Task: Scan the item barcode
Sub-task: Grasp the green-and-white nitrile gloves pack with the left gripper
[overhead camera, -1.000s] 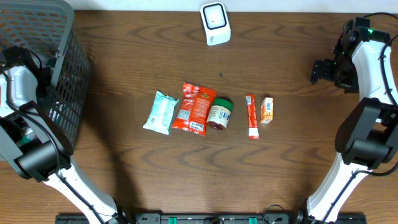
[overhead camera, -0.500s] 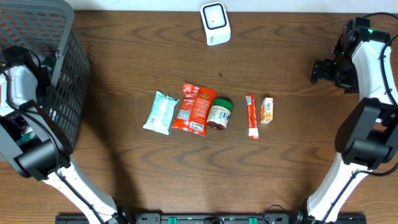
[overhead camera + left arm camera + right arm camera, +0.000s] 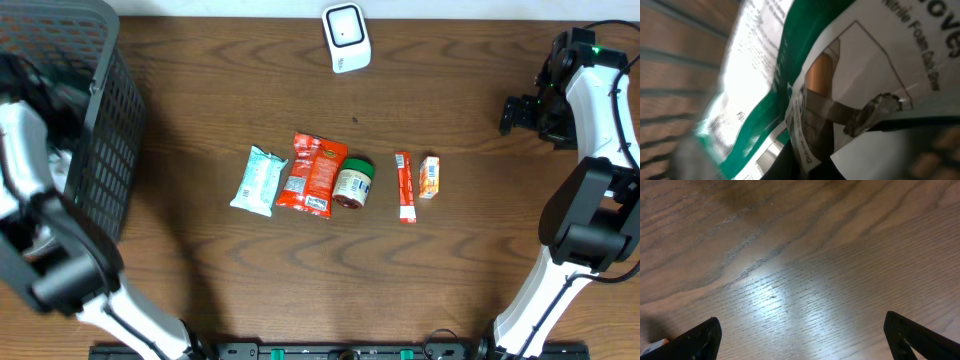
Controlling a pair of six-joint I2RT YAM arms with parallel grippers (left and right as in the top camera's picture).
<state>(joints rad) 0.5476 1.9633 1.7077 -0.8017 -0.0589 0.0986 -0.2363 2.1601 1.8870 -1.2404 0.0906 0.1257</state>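
I see my left gripper (image 3: 790, 165) closed tight, pinching a green-and-white packet (image 3: 850, 75) inside the basket (image 3: 100, 20) at the left side of the table (image 3: 790, 255). My right gripper (image 3: 805, 337) hangs with jaws wide apart, holding nothing. The scanner (image 3: 346, 38) stands at the far edge, well apart from both.

One teal packet (image 3: 259, 181), one red bag (image 3: 313, 174), one jar (image 3: 352, 185), one red stick (image 3: 404, 186), one orange carton (image 3: 429, 177), one scanner (image 3: 346, 37), one basket (image 3: 100, 120).
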